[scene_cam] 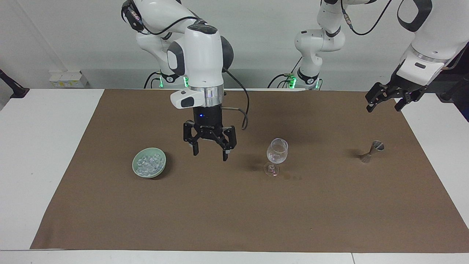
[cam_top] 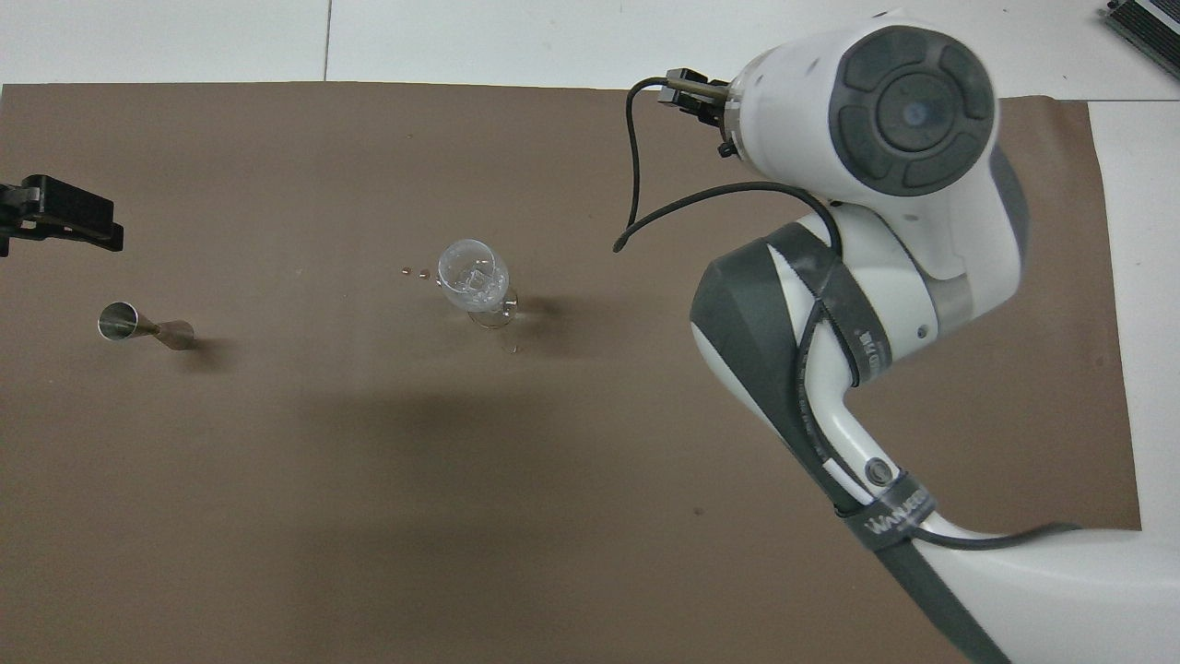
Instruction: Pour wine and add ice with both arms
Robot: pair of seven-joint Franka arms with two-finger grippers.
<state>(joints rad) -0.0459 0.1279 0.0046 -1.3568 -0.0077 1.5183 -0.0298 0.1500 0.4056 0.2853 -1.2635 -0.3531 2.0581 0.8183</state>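
Observation:
A clear stemmed wine glass (scene_cam: 277, 151) stands mid-mat with a few pieces of ice in its bowl; it also shows in the overhead view (cam_top: 473, 274). More ice (scene_cam: 148, 162) fills a pale green bowl (scene_cam: 134, 166) toward the right arm's end of the table. My right gripper (scene_cam: 209, 152) is open and empty, in the air over the mat between the bowl and the glass. In the overhead view the right arm (cam_top: 885, 184) hides the bowl. My left gripper (scene_cam: 384, 102) is open and empty, waiting high over the mat's corner at the left arm's end.
A metal jigger (scene_cam: 372, 150) stands upright on the brown mat (scene_cam: 234, 220) below the left gripper, also in the overhead view (cam_top: 146, 326). A few small drops (scene_cam: 293, 178) mark the mat beside the glass foot.

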